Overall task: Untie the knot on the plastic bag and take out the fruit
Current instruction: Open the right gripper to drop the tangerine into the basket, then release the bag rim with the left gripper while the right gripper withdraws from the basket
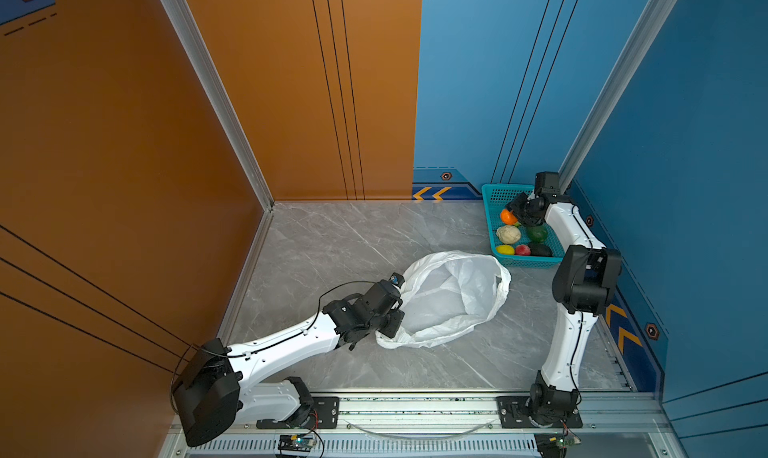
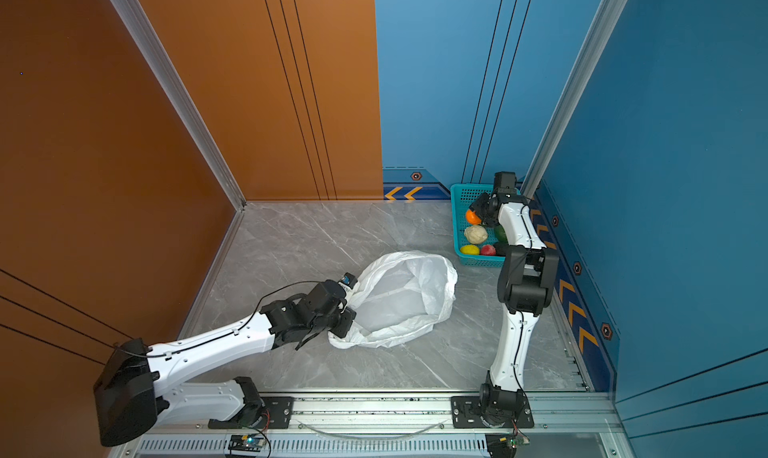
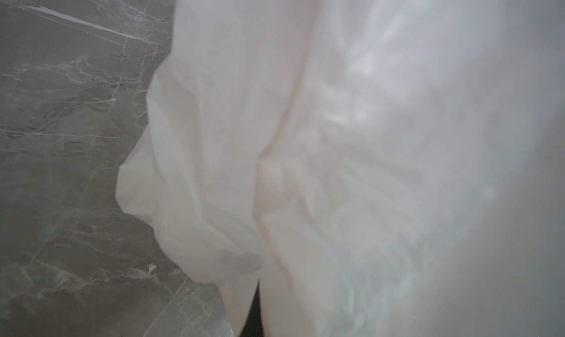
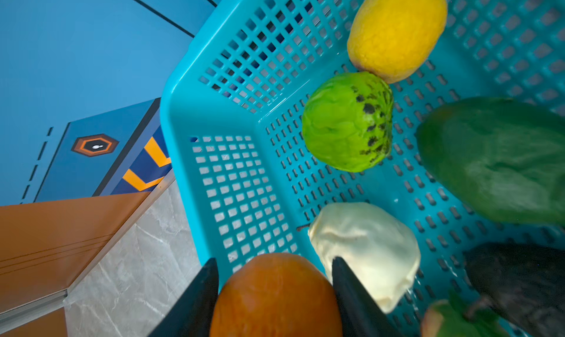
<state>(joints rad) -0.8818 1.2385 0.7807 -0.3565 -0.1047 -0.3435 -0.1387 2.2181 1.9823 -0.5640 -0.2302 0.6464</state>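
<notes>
The white plastic bag lies slack on the grey marble floor, its mouth gaping wide and no fruit showing inside. No knot shows. My left gripper is shut on the bag's near-left rim; in the left wrist view the bag's film hides the fingers. My right gripper hangs over the teal basket, shut on an orange fruit. In the basket lie a lemon, a light green ball, a mango, a cream knobbly fruit and an avocado.
The basket stands in the far right corner against the blue wall. An orange wall closes the left side and a metal rail with both arm bases runs along the front. Bare marble floor spreads round the bag.
</notes>
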